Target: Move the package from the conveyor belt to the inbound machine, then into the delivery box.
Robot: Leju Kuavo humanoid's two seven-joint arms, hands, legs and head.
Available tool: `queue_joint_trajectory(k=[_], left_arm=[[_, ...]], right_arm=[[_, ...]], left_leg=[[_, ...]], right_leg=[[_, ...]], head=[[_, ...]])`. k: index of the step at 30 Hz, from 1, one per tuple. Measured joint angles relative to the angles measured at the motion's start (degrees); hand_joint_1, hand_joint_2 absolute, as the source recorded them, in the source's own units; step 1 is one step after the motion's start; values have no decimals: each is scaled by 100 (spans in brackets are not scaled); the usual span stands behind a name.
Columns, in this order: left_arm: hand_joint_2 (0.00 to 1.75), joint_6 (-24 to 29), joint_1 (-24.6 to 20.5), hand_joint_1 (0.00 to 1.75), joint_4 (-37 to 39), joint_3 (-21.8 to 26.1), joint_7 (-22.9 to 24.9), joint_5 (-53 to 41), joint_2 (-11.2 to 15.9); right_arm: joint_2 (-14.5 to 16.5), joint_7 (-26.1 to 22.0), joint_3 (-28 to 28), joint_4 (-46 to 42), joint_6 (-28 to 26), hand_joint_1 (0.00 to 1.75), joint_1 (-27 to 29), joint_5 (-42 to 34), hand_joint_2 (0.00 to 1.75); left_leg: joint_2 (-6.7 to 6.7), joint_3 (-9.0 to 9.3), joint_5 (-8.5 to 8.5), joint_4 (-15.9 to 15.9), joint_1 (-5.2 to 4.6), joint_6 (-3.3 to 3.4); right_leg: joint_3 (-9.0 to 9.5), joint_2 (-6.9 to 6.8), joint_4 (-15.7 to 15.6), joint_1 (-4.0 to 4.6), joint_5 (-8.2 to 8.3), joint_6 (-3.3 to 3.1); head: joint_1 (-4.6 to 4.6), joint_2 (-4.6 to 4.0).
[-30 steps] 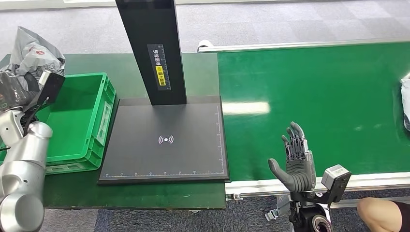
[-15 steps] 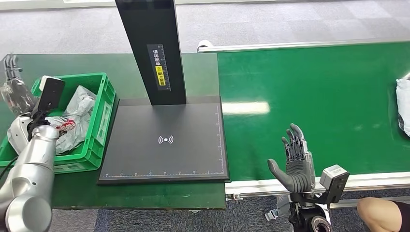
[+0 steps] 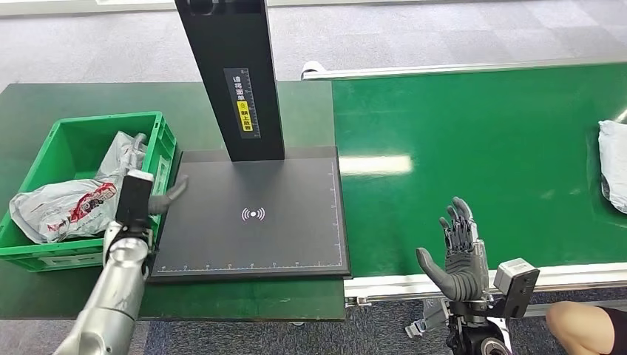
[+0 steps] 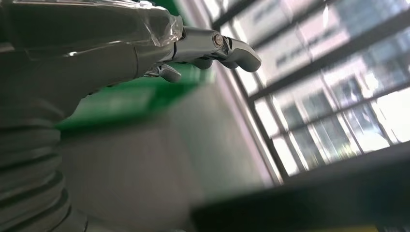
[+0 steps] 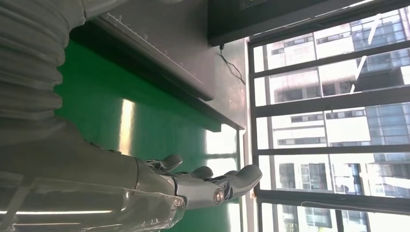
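Note:
A grey plastic package (image 3: 66, 207) with red print lies inside the green delivery box (image 3: 103, 118) at the left. My left hand (image 3: 151, 194) hovers by the box's right wall, at the edge of the black inbound machine plate (image 3: 255, 214); in the left wrist view the left hand (image 4: 121, 43) holds nothing, fingers stretched out. My right hand (image 3: 458, 251) stands open and upright over the near edge of the green conveyor belt (image 3: 480, 133); the right wrist view shows the right hand (image 5: 145, 188) empty. A second, white package (image 3: 614, 166) lies on the belt at the far right.
The machine's black post (image 3: 233, 74) rises behind the plate. The box and the machine sit on a dark green table (image 3: 44, 96). A person's knee (image 3: 584, 325) is at the bottom right, beside the belt's frame.
The grey package left my left hand and dropped into the green box. My left hand then swung right to the box's right wall. The white package crept left on the belt.

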Motion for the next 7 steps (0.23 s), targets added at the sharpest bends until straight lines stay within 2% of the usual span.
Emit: queue_joint_trajectory(k=[4,7], left_arm=[[175,-470,866,0,-537,-626,-83,967,-378],[175,-528,1170,0,-729,-880,-118,1165,-485]], right_arm=[[31,49,65,16,4,0,-19,17,175],[53,55,125,33,-1,0,-25,13,175]], left_leg=[[-1,-3,-3,0,0,1],[-2,-3,-2,0,2,1]], right_leg=[[-2,0,-1,0,-1,0],[-2,-1,-1,1,-1,0]], head=[[2,-1],[1,0]])
